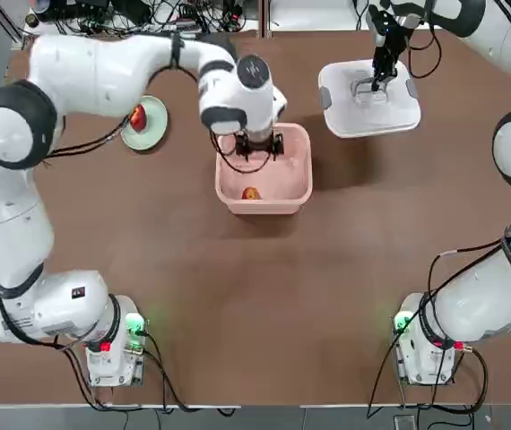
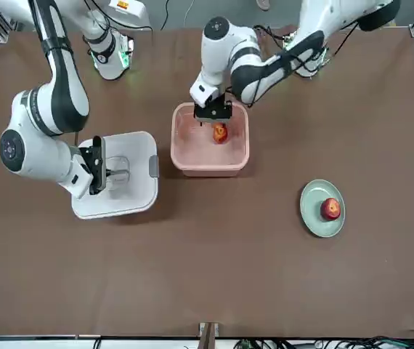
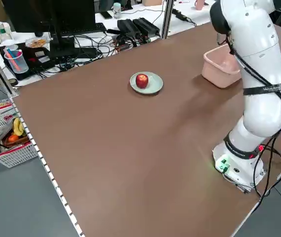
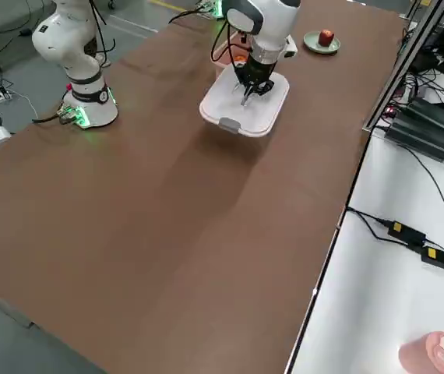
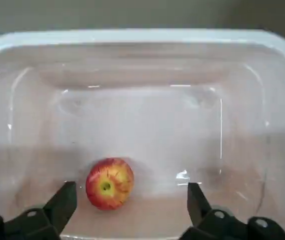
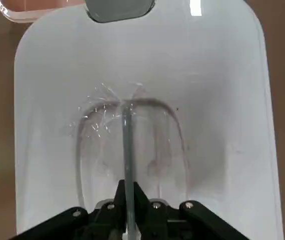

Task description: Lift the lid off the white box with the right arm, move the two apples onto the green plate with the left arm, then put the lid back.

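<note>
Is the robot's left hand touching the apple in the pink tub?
Apart. The left wrist view shows bare tub floor between the apple and the left gripper's open fingers.

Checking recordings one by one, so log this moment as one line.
right gripper: shut on lid handle | left gripper: open over box | one apple in box, one on green plate

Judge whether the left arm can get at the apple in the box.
Probably yes: the left tool hangs open over the uncovered box, and nothing appears to block the apple.
</note>
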Controlling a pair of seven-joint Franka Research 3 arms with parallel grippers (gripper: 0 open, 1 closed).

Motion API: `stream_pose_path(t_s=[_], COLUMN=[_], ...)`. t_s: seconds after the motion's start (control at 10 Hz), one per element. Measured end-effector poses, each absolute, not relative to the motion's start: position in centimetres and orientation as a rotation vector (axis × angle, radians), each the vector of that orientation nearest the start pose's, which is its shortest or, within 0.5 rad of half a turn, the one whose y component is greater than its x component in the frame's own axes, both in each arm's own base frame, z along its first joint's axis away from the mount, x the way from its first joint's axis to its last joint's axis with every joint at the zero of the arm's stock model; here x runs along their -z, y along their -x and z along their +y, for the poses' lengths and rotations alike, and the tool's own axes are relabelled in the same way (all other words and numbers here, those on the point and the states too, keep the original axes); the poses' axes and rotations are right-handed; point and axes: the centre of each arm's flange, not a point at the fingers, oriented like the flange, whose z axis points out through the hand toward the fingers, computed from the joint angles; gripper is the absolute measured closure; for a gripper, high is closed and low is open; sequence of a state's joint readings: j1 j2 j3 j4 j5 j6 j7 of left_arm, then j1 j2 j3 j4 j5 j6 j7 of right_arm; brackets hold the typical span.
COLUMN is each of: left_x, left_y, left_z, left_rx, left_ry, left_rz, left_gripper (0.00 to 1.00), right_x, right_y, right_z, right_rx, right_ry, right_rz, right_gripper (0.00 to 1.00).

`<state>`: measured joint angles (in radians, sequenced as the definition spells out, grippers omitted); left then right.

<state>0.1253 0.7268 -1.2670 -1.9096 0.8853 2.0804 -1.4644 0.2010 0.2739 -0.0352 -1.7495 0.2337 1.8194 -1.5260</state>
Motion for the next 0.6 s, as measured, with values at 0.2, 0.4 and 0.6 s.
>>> stream_pose_path(t_s=[0.2,0.4,0.6], left_x=[-30.3,-27.4,-25.8], left_y=[-34.3,-33.9,-33.0], left_z=[-49.6,-48.4,-48.0], left_rx=[0.184,0.18,0.142], left_ry=[3.176,3.164,3.155], left_rz=[0.116,0.129,0.147], left_gripper=[0.03,0.03,0.03], right_x=[-40.0,-40.0,-40.0], right_y=[-60.0,-60.0,-60.0], right_z=[12.1,12.1,12.1], right_rx=[0.044,0.045,0.045], right_ry=[-2.378,-2.378,-2.378], right_rz=[2.476,2.476,2.476], right_gripper=[0.94,0.94,0.94])
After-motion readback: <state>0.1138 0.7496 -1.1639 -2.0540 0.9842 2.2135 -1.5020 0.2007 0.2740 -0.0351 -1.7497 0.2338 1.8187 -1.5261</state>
